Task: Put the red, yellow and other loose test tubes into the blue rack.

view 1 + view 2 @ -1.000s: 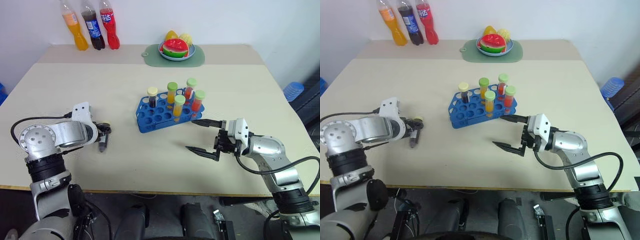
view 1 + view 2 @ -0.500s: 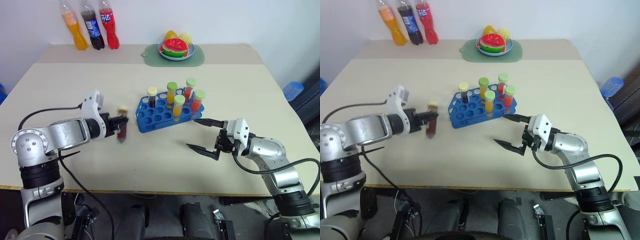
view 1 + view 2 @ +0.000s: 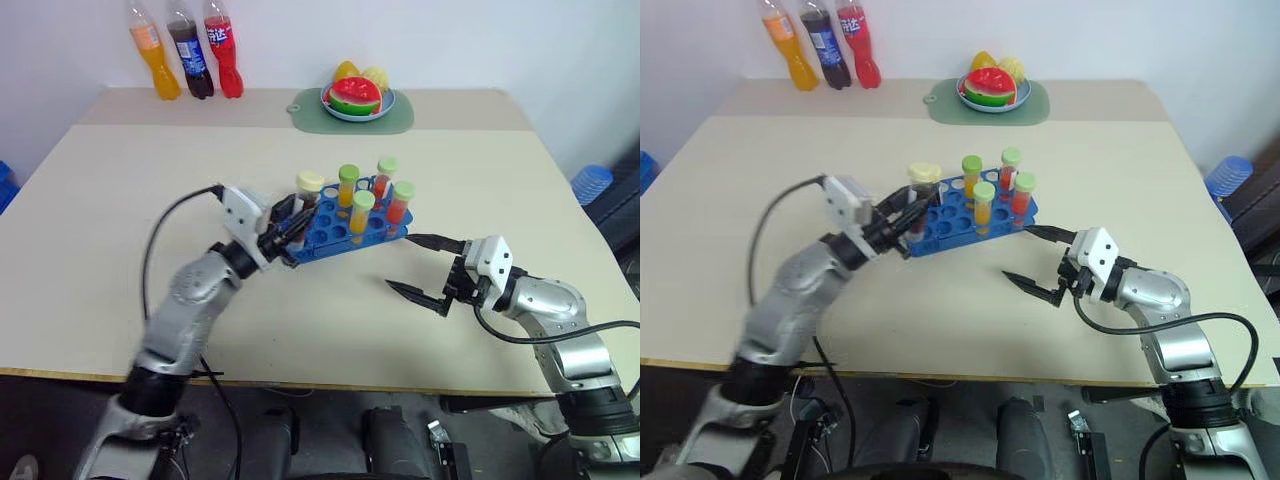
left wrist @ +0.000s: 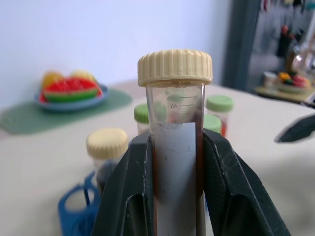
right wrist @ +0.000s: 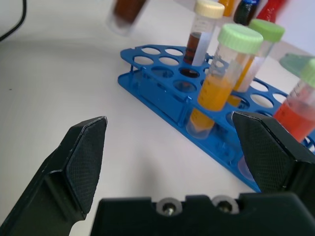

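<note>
Beige table (image 3: 130, 200) carries the blue rack (image 3: 345, 235), its long axis running from the left gripper (image 3: 290, 222) toward the right gripper (image 3: 428, 270) — bright plastic with round holes, five capped tubes upright in it. At the rack's near end, the left gripper clamps a cream-capped, dark-filled test tube (image 4: 175, 147), upright between its fingers. Right gripper gapes wide, empty, just beside the rack's far end.

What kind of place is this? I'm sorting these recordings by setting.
Probably an indoor lab or test room: a plain table against a white wall, a blue rack of capped tubes, and soda bottles at the back.
</note>
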You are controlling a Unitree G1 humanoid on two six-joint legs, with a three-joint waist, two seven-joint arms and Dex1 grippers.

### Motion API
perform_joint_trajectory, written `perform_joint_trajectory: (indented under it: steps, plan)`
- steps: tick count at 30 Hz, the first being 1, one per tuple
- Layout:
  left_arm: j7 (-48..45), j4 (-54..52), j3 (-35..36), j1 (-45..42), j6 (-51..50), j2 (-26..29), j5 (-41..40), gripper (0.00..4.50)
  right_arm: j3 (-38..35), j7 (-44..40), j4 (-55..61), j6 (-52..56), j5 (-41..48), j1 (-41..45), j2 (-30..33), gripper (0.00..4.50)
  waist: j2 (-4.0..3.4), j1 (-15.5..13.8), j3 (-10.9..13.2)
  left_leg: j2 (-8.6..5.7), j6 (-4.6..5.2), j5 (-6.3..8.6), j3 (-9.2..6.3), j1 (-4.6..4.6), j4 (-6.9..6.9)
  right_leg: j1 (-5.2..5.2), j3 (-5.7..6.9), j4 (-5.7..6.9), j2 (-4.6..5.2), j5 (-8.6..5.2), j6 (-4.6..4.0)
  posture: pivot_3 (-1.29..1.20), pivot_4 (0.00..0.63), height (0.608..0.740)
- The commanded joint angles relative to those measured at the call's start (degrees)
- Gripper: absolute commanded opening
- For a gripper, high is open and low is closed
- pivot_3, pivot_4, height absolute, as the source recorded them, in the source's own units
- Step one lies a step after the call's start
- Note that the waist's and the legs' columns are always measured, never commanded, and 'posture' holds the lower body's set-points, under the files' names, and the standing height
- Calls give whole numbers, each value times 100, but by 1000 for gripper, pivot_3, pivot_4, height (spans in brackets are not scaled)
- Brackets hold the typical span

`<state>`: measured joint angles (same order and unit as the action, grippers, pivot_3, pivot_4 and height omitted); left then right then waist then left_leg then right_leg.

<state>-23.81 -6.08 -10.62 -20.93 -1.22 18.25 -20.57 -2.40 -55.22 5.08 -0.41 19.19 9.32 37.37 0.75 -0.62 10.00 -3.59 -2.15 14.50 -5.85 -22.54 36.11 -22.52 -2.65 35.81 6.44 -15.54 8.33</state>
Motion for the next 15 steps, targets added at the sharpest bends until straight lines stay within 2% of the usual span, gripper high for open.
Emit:
perform_joint_trajectory:
  steps: [1, 5, 15]
  plan:
    - [-23, 888, -21, -305, 1381, -321, 837, 765, -319, 99, 362, 5, 59, -102, 153, 4500, 0, -2, 0, 0, 1, 1, -1, 0, 0, -1, 0, 0, 1, 1, 1, 0, 150, 740]
    - [80, 2028, -27, -597, 2401, -542, 1510, 765, -460, 146, 427, 66, 108, -199, 219, 4500, 0, -4, 0, -1, 3, 1, -4, 0, 2, 0, 0, 2, 1, 2, 4, 0, 150, 740]
    - [-700, 3965, 103, -930, 3622, -1365, 1289, 765, -647, 238, 646, 157, 121, -406, 293, 4500, 2, -8, -2, -4, 7, 3, -3, 5, 11, 7, 3, 9, 1, 3, 9, 0, 150, 740]
